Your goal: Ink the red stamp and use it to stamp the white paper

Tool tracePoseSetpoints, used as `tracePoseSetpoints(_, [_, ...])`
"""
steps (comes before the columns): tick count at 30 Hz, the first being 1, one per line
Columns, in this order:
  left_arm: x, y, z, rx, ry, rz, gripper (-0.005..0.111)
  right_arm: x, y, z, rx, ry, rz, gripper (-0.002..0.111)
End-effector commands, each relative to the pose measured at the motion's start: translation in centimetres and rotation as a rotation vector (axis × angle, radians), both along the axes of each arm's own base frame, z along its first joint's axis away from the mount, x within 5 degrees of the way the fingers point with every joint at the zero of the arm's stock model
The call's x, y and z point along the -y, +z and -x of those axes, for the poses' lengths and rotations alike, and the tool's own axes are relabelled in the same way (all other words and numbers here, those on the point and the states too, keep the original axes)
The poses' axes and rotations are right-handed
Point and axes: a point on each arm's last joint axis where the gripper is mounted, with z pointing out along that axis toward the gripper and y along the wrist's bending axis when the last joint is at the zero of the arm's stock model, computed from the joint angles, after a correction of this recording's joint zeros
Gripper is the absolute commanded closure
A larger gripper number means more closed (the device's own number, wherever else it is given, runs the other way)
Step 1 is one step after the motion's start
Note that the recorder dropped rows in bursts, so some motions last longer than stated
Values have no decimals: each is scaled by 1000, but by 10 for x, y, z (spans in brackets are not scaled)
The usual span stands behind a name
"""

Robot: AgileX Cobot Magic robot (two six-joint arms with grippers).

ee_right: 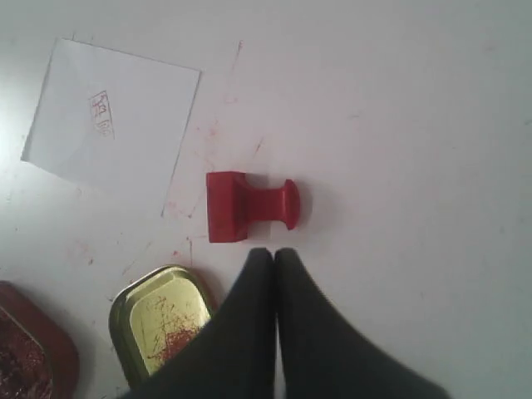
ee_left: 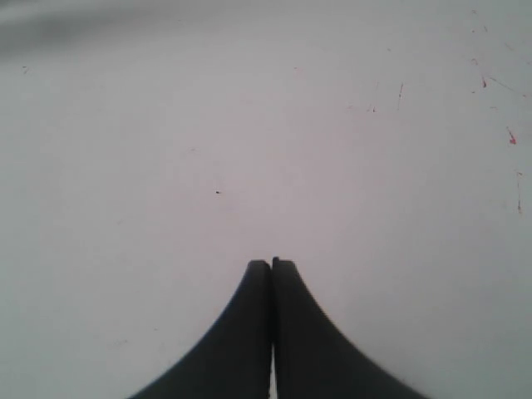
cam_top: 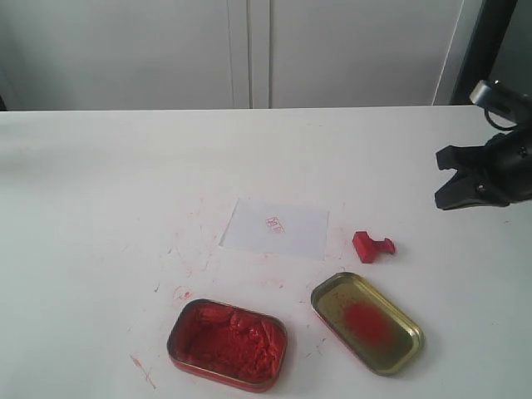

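The red stamp [cam_top: 372, 246] lies on its side on the white table, just right of the white paper [cam_top: 276, 228], which bears a faint red print. My right gripper [cam_top: 442, 195] hovers above the table to the right of the stamp, shut and holding nothing. In the right wrist view its tips [ee_right: 275, 251] sit just short of the red stamp [ee_right: 249, 206], with the white paper [ee_right: 112, 112] beyond it. The left wrist view has my left gripper [ee_left: 272, 263] shut over bare tabletop. It is outside the exterior view.
A red tin of lumpy red paste [cam_top: 227, 343] stands near the front edge. A gold oval lid with a red smear [cam_top: 366, 322] lies to its right, just in front of the stamp. Red smudges mark the table [cam_top: 100, 208] round the paper.
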Motion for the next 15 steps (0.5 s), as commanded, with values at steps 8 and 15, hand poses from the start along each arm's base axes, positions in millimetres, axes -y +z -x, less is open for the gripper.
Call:
tracePoseSetpoints(8, [0,-3,0,-11,1,6,107,14,37,38,28,-118,190,108])
tracePoseSetpoints(15, [0,-3,0,-11,1,6,107,10,52,60,109,-136,312,108])
